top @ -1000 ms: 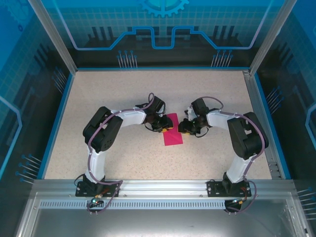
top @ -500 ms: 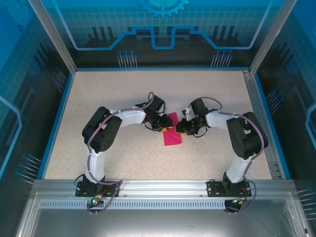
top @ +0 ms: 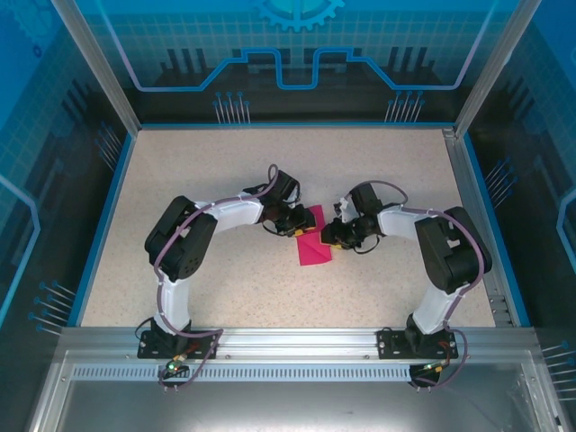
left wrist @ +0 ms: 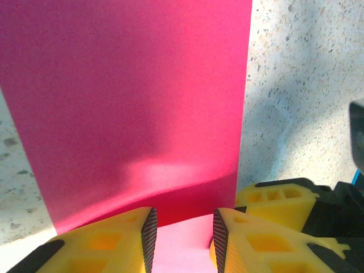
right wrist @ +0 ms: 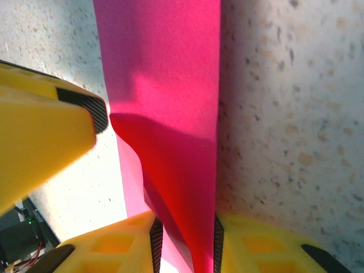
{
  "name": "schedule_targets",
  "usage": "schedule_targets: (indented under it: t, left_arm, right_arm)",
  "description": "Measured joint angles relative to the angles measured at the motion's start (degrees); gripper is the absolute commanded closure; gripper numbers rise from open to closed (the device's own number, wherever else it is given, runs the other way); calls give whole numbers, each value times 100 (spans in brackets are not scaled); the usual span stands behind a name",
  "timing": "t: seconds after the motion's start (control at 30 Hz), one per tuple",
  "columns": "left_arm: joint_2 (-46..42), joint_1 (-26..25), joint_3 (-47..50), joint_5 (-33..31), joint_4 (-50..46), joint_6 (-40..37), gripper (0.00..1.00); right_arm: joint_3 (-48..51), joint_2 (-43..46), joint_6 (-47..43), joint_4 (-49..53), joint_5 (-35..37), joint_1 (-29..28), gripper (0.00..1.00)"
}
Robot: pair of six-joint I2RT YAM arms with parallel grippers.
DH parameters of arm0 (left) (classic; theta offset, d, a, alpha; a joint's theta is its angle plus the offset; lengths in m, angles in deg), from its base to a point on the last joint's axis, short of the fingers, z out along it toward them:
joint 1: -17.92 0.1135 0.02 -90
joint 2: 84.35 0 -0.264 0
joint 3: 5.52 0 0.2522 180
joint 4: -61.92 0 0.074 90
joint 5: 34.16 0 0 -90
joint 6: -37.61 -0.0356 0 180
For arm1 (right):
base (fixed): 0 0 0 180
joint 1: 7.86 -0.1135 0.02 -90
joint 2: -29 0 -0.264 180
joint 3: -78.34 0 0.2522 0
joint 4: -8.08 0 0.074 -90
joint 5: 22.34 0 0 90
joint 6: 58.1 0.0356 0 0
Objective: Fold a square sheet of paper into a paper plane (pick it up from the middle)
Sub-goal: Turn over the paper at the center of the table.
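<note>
The square sheet of paper lies mid-table as a magenta strip, its middle lifted between the two grippers. My left gripper stands at that part's left side. Its jaws are apart, with the sheet curling up between them. From the right, my right gripper meets the same part. In the right wrist view it is part open around a raised fold of the sheet that touches both pads. A paper plane is out of view.
The speckled tabletop is bounded by a blue rim and clear enclosure walls, with an aluminium rail along the near edge. A yellow finger of the right gripper sits close beside the left one. The left gripper's finger crosses the right wrist view.
The sheet's middle went from flat to lifted and creased. Both grippers have crept closer together over it. The left elbow shifted slightly left.
</note>
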Motion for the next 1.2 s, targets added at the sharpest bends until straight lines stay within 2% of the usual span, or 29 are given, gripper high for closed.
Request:
schedule_targets:
  t: [0.33,0.5,0.67,0.8,1.0,1.2]
  left_arm:
    - [-83,0,42,-57,-22,0,64]
    - [-203,4,44,-66,-22,0,64]
    - [-254,4,55,-90,-22,0,64]
    - [-271,4,68,-127,-48,0,64]
    - [-551,15,197,-378,-144,2,63]
    - [-1082,142,424,-813,-190,22,62]
  right_arm:
    - [389,142,378,-404,-232,186,82]
    - [389,157,424,-597,-511,192,84]
    - [389,157,428,-638,-616,192,93]
    - [387,238,400,-544,-546,192,94]
    - [138,938,59,428,177,192,93]
    - [-892,1980,-501,1961,1751,-20,91]
